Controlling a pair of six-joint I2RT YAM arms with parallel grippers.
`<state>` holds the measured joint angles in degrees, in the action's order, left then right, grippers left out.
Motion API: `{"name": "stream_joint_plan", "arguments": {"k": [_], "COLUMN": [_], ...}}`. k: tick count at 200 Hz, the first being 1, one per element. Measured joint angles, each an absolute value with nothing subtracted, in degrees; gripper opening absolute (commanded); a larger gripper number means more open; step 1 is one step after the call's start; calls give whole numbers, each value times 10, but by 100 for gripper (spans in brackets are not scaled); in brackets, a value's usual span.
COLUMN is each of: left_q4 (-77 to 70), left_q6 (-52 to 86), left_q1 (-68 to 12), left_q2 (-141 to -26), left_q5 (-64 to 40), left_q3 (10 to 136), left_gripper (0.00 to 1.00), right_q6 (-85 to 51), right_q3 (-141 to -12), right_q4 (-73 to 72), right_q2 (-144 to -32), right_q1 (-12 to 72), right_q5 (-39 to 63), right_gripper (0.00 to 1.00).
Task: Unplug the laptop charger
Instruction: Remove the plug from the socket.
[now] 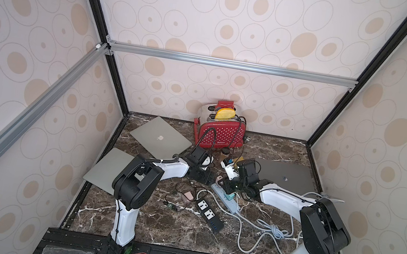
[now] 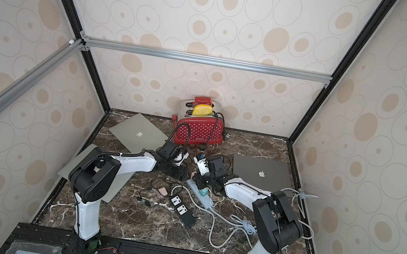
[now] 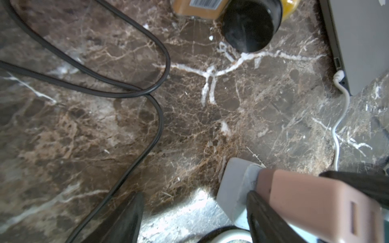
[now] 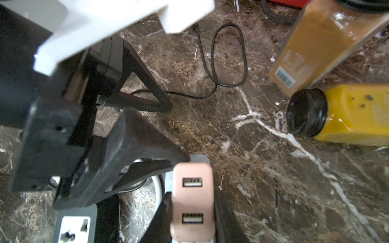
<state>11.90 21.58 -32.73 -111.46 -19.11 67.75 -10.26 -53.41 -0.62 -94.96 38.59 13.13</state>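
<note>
grasp looks made: right hand (image 4: 192, 203) clamps the pink charger (image 4: 192, 174) seated in the power strip (image 3: 231, 185), left hand (image 4: 175, 132) wide beside it — next likely needs a straight pull.

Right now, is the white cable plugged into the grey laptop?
Plugged in: the white cable ends in a side port of the grey laptop.

Three laptops lie in both top views: silver laptop (image 1: 158, 137) centre left, grey laptop (image 1: 108, 169) lower left, dark laptop (image 1: 289, 175) centre right. Mid-frame sit two power strips, black strip (image 1: 210, 214) and white strip (image 1: 229, 205), and one red toaster (image 1: 220, 133). The right wrist view shows two spice jars, orange jar (image 4: 315, 46) and yellow jar (image 4: 355, 113), and one pink adapter (image 4: 192, 199).
</note>
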Motion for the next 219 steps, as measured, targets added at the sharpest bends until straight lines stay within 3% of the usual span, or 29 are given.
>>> {"name": "stream_joint_plan", "arguments": {"k": [48, 89, 123, 163, 219], "left_q4": [122, 127, 128, 130, 128], "left_q6": [216, 216, 215, 205, 196], "left_q1": [-324, -324, -325, -329, -332], "left_q2": [-1111, -1111, -1111, -1112, -1109], "left_q5": [-198, -199, -198, -189, -181], "left_q3": [672, 673, 674, 675, 671], "left_gripper": [77, 77, 77, 77, 79], "right_q6": [-21, -11, -67, -177, -157], "right_q3": [-573, -576, -568, -538, -568], "right_q4": [57, 61, 41, -82, -119], "right_q2": [-950, -950, -952, -965, -957], "right_q1": [446, 452, 415, 334, 350], "right_q5": [23, 10, 66, 177, 183], "right_gripper": [8, 7, 7, 7, 7]}}
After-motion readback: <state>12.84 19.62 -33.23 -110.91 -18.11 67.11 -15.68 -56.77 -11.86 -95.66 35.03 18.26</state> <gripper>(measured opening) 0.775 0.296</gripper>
